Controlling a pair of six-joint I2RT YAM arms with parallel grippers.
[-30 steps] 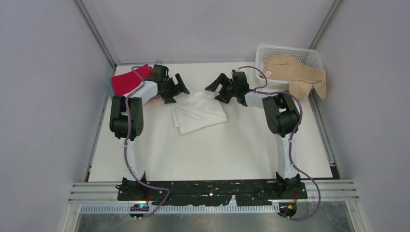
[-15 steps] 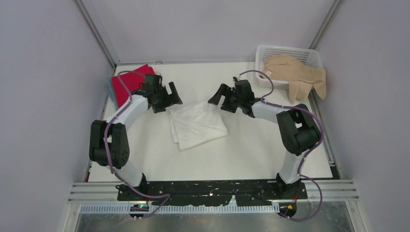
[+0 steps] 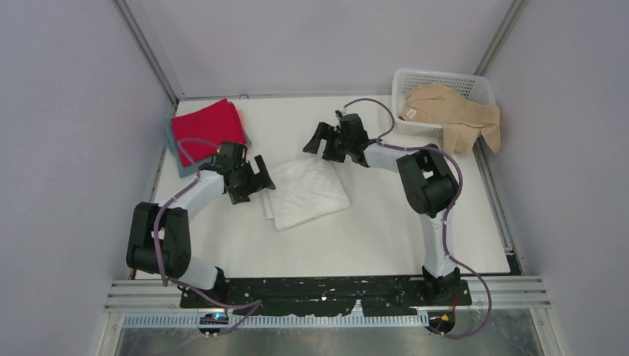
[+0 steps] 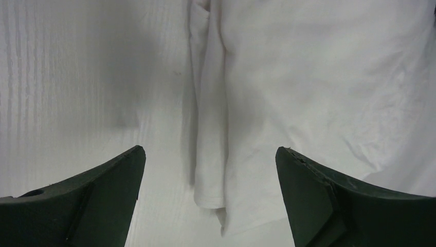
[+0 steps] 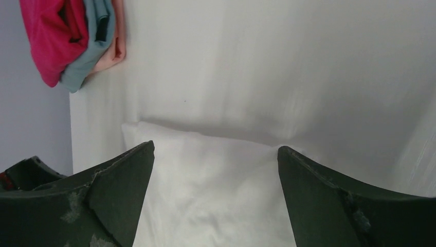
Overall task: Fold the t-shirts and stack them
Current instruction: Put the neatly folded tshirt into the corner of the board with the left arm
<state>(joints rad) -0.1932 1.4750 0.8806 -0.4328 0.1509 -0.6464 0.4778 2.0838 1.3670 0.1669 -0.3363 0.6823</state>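
A folded white t-shirt (image 3: 305, 191) lies at mid-table. My left gripper (image 3: 256, 180) is open and empty at its left edge; the left wrist view shows the shirt's folded edge (image 4: 211, 154) between the jaws. My right gripper (image 3: 317, 141) is open and empty above the shirt's far edge, which shows in the right wrist view (image 5: 216, 175). A stack of folded red (image 3: 204, 126), teal-blue (image 3: 173, 148) and pink shirts sits at the far left; it also shows in the right wrist view (image 5: 56, 36). A tan t-shirt (image 3: 452, 111) hangs over the basket.
A white lattice basket (image 3: 445, 85) stands at the far right corner. Grey enclosure walls close in the table (image 3: 356, 237) on three sides. The arm bases sit on a black rail at the near edge.
My left gripper has moved from beside the red stack down toward me to the white shirt's left edge. My right gripper has stayed near the shirt's far edge. Both stayed open.
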